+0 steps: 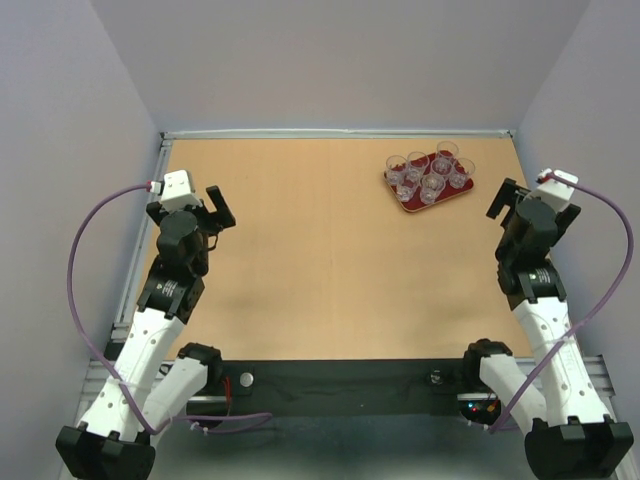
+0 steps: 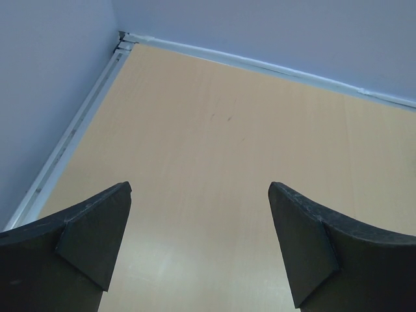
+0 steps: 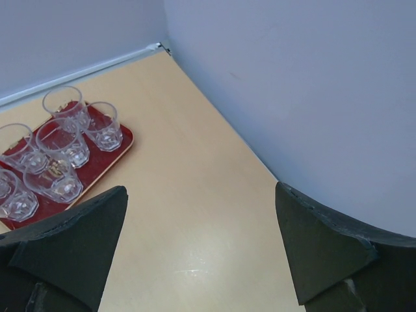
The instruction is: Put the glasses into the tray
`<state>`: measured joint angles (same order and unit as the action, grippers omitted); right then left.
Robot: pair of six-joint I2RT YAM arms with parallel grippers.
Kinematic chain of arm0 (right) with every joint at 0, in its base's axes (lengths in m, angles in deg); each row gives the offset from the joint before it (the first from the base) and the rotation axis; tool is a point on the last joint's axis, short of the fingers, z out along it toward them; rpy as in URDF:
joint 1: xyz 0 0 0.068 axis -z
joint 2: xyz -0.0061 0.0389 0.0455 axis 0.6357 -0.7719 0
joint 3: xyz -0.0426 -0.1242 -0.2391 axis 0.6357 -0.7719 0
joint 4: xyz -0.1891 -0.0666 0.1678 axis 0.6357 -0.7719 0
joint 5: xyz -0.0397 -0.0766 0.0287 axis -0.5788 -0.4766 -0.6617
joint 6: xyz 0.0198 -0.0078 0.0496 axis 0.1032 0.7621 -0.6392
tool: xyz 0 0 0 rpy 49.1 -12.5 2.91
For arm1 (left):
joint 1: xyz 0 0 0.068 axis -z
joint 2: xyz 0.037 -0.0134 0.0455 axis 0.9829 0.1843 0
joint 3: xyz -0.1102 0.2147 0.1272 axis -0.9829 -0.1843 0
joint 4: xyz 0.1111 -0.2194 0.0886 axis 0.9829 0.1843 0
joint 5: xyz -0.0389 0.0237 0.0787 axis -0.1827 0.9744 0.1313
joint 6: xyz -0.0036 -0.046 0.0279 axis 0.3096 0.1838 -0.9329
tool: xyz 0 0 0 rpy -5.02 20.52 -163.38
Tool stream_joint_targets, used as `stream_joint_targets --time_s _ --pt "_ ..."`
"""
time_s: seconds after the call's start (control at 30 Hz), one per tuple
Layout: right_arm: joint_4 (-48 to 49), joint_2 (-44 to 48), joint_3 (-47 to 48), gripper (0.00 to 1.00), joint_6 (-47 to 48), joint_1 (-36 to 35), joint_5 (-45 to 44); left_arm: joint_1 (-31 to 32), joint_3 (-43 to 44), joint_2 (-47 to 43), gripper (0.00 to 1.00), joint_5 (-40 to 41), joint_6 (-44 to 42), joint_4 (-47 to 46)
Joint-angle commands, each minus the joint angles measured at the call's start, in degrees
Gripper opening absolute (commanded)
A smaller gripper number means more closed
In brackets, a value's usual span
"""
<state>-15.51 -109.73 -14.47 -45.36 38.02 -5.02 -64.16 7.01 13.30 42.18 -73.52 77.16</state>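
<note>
Right gripper [image 3: 201, 188] wide & empty, off tray [image 3: 122, 138]; left gripper [image 2: 200, 185] wide too. Glasses [image 3: 62, 140] look all in – back away w/o nudging rim.

The top external camera sits above and behind the two arm bases, which lie along its lower edge, and looks steeply down on the whole table [image 1: 300, 260] as far as the back wall, from well off. The left wrist camera rides well up over the table, facing out between the fingers of the left gripper [image 2: 198, 192] toward the far left corner. The right wrist camera faces likewise between the fingers of the right gripper [image 3: 200, 192] toward the far right corner. With the overhead view it shares the tray [image 3: 125, 134] and the glasses [image 3: 62, 143]; the left wrist view shares the table's far left corner
</note>
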Motion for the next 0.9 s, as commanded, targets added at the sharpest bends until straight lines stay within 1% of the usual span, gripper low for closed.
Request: stream_joint_targets --time_s 0.0,0.3,0.87 --pt "0.2 0.7 -1.6 1.00 -0.1 0.4 -1.7 -0.4 -0.4 -1.2 0.99 -1.1 -0.5 -2.0" --pt "-0.2 1.1 -3.6 1.00 -1.0 0.4 -0.2 -0.4 -0.5 -1.9 0.99 -1.4 -1.1 -2.2" --pt "-0.2 1.1 -4.1 1.00 -0.3 0.5 -0.6 -0.4 -0.8 -2.3 0.99 -2.6 -1.4 -2.5"
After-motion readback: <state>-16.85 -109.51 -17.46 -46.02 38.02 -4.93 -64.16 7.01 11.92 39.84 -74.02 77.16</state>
